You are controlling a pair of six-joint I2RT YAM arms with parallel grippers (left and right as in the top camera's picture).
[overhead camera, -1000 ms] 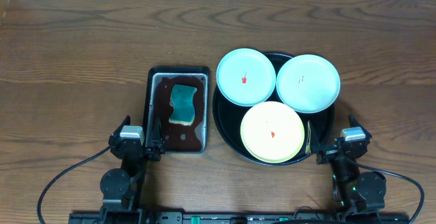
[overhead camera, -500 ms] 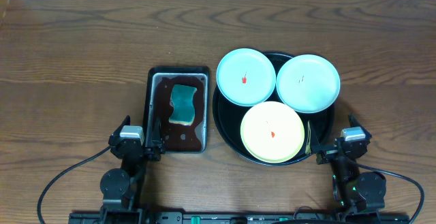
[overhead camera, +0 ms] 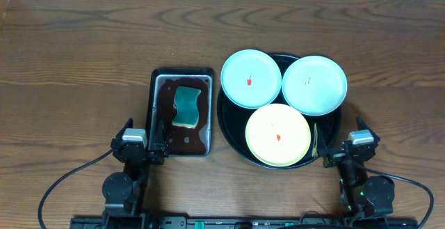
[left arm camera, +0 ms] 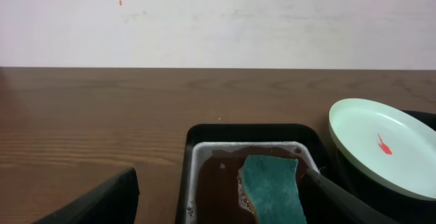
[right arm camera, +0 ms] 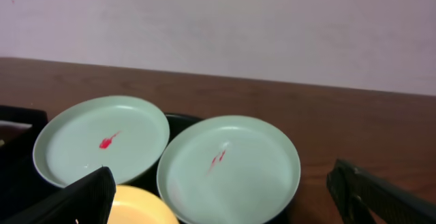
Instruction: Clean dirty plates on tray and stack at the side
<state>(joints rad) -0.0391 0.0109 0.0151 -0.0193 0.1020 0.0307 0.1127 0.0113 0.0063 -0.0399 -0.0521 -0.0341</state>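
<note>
The plates all sit on the tray seen from overhead, with none stacked beside it. Nothing has shifted in the last second (cleaning has not begun). Left wrist: the left gripper is spread wide and empty, facing the pan and its sponge. Right wrist: the right gripper is spread and empty before the red-specked plates.

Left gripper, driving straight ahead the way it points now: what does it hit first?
That can't be told from these views. The metal pan lies directly ahead of the open left gripper, with the green sponge soaking in it, but whether the gripper would clear the rim is hard to judge.
</note>
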